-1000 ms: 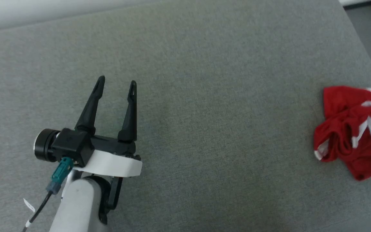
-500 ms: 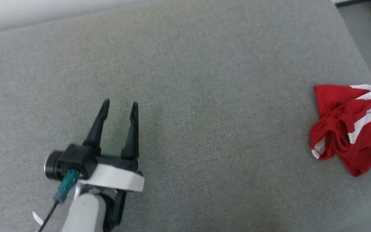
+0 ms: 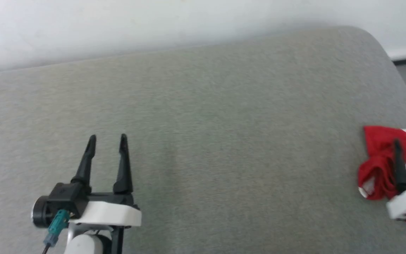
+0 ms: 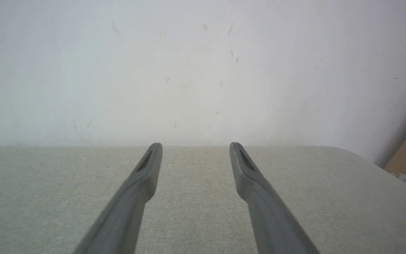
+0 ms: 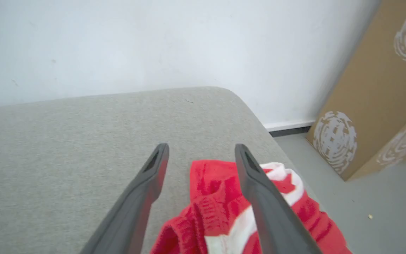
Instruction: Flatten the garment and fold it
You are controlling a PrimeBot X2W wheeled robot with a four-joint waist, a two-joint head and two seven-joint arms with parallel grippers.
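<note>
Hovering with right gripper (image 5: pixel 201 150) spread wide, empty, over shorts (image 5: pixel 217 197) bunched just below and between its jaws. Probably light, limp, slippery thin fabric, sure to sag and bunch when lifted. Best pinched through one layer at the ribbed band or white-striped hem. Left gripper (image 3: pixel 106 139) likewise spread, empty, well apart from shorts.

One crumpled red thin-fabric garment with white stripes (image 3: pixel 375 173) lies at the right end of the one grey fabric-covered pad with rounded corners (image 3: pixel 224 141). Two white-collared grippers are over that pad, the left gripper (image 3: pixel 107 137) above its left part and the right gripper (image 5: pixel 202 150) above its right end. Each has two long dark fingers spread apart, four in all. Off the pad's right end stands brown cardboard (image 5: pixel 365 88) bearing three white round prints; one box or two, unclear
</note>
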